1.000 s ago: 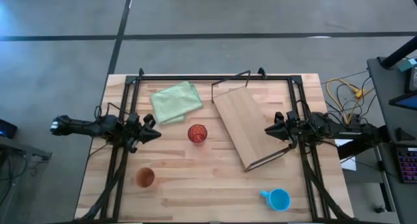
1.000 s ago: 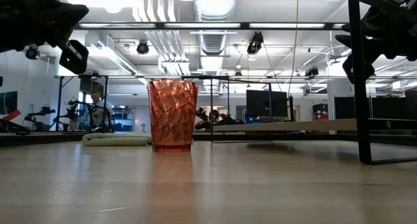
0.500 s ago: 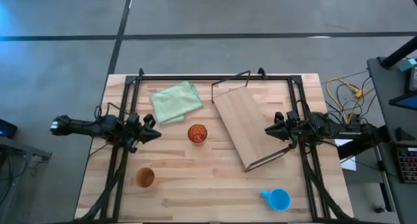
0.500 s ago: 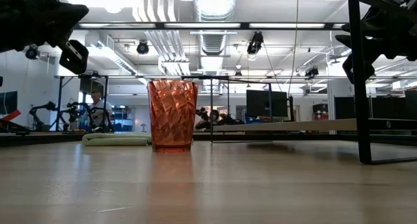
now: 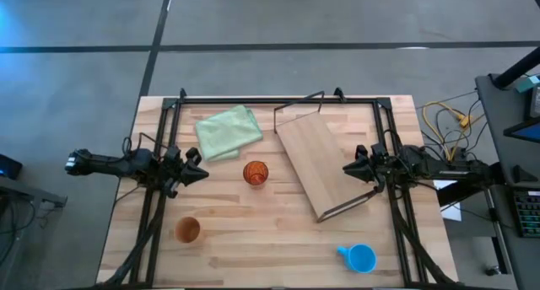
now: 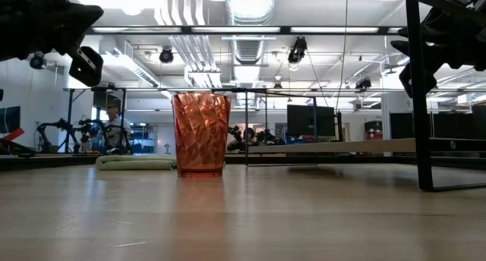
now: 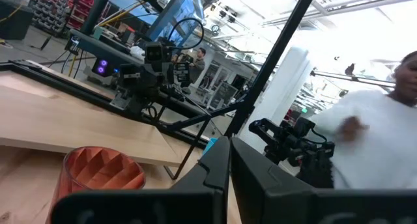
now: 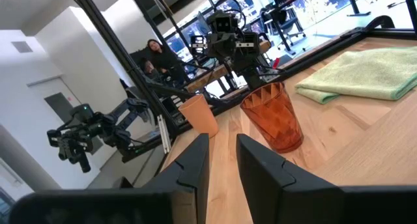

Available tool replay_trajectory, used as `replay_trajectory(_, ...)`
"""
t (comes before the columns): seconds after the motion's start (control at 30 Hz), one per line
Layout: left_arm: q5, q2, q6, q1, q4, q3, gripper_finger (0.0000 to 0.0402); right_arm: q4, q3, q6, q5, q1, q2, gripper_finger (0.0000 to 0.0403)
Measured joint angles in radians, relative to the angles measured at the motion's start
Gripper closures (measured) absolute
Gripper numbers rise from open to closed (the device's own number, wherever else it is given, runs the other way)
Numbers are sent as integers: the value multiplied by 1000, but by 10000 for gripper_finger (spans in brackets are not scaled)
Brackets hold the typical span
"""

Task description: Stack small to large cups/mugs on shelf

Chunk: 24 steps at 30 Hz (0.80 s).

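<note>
The translucent red-orange cup [image 5: 256, 173] stands upright on its base at the table's middle; it also shows in the low view [image 6: 200, 134]. The tan-orange cup [image 5: 187, 231] stands at the near left. The blue mug [image 5: 361, 258] stands at the near right, handle toward the left. The wooden shelf [image 5: 325, 163] lies slanted on the table, right of the middle, with its wire frames at its far and near ends. My left gripper [image 5: 198, 174] hovers left of the red-orange cup, shut and empty. My right gripper [image 5: 348, 168] hovers over the shelf's right edge, open by a narrow gap and empty.
A pale green folded cloth [image 5: 228, 131] lies at the far left of the middle. Black frame rails [image 5: 278, 100] run along the table's far edge and down both sides. A person in white [image 7: 384, 133] shows in the room beyond the table.
</note>
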Motion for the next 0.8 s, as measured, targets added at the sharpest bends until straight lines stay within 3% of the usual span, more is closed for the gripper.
replay_trajectory(0.53,-4,0,0,0,0,0,402,0,0,-29,1,0,0,330)
replay_trajectory(0.8,-118,0,-54,0,75,0,402,16,0,28,1,0,0,330)
